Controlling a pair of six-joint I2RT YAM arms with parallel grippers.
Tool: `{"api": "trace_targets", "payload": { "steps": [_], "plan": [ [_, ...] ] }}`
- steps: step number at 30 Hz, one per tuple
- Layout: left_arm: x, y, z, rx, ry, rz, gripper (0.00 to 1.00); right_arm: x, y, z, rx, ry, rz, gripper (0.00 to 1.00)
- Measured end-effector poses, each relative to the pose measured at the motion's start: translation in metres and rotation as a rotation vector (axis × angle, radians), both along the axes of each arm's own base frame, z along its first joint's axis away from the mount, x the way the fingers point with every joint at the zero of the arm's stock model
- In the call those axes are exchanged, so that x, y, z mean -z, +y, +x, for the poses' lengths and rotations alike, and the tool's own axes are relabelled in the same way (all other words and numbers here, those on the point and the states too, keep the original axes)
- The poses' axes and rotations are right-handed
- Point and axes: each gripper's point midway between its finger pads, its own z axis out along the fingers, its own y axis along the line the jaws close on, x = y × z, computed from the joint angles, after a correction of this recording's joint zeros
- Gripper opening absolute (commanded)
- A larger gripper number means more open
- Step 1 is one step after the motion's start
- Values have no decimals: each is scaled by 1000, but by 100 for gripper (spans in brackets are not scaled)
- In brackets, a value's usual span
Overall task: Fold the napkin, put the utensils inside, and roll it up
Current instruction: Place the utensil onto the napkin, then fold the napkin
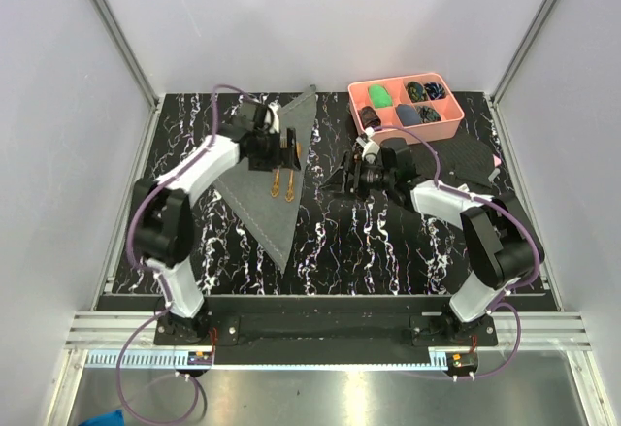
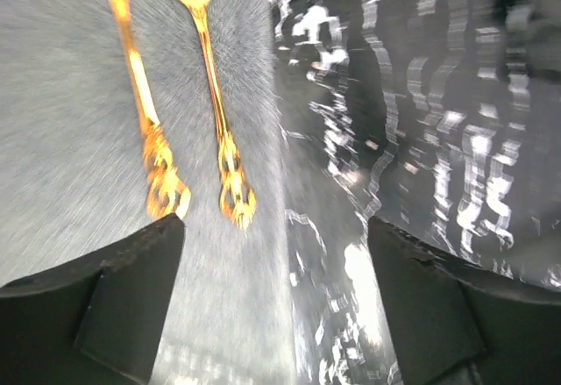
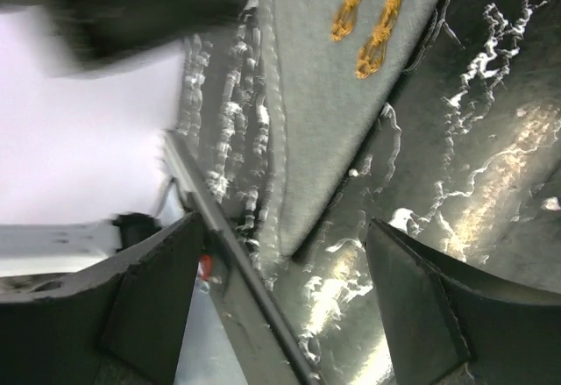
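Napkin [image 1: 262, 193] is noted folded into a triangle and laid flat on the left-centre of the black marbled tabletop [image 1: 369, 242]. Fork [image 2: 138, 87] and spoon [image 2: 210, 78] are seen side by side on it, the spoon nearer its right edge. Left claw [image 2: 276, 236] is poised by the handle ends, jaws apart, nothing gripped. Right claw [image 1: 342, 180] is likewise spread and empty, just right of the napkin.

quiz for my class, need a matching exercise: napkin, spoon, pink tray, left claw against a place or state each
1 napkin
2 spoon
3 pink tray
4 left claw

a open above the handles
b folded into a triangle
c back edge of the table
d on the napkin beside the fork

Pairs: 1-b, 2-d, 3-c, 4-a
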Motion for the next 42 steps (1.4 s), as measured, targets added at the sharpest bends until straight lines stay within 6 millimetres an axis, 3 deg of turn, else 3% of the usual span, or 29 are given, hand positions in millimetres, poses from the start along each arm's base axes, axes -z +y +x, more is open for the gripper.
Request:
{"api": "trace_targets", "payload": {
  "steps": [3,5,7,10,13,19,21,26,31,42],
  "plan": [
    [-59,23,-9,-13,-111,-16,97,7,5,-4,-49,-79,-112,83],
    [-98,55,-18,-60,-194,-21,99,10,19,-16,-114,-162,-204,83],
    [-130,97,-25,-146,-281,-8,99,10,46,-41,-230,-274,-274,83],
    [-156,151,-34,-285,-365,20,99,12,81,-90,-419,-392,-328,82],
    [-148,165,-43,-323,-359,38,99,22,99,-116,-531,-444,-390,81],
    [-91,173,-54,-326,-223,71,99,59,118,-140,-611,-470,-560,81],
    [-79,176,-59,-334,-194,76,99,72,122,-157,-643,-476,-616,81],
    [-77,177,-58,-337,-197,71,99,90,119,-175,-670,-483,-711,81],
    [-80,176,-55,-333,-211,63,99,99,120,-171,-647,-511,-780,80],
    [-80,174,-55,-325,-210,52,99,81,131,-162,-624,-596,-805,78]
  ]
}}
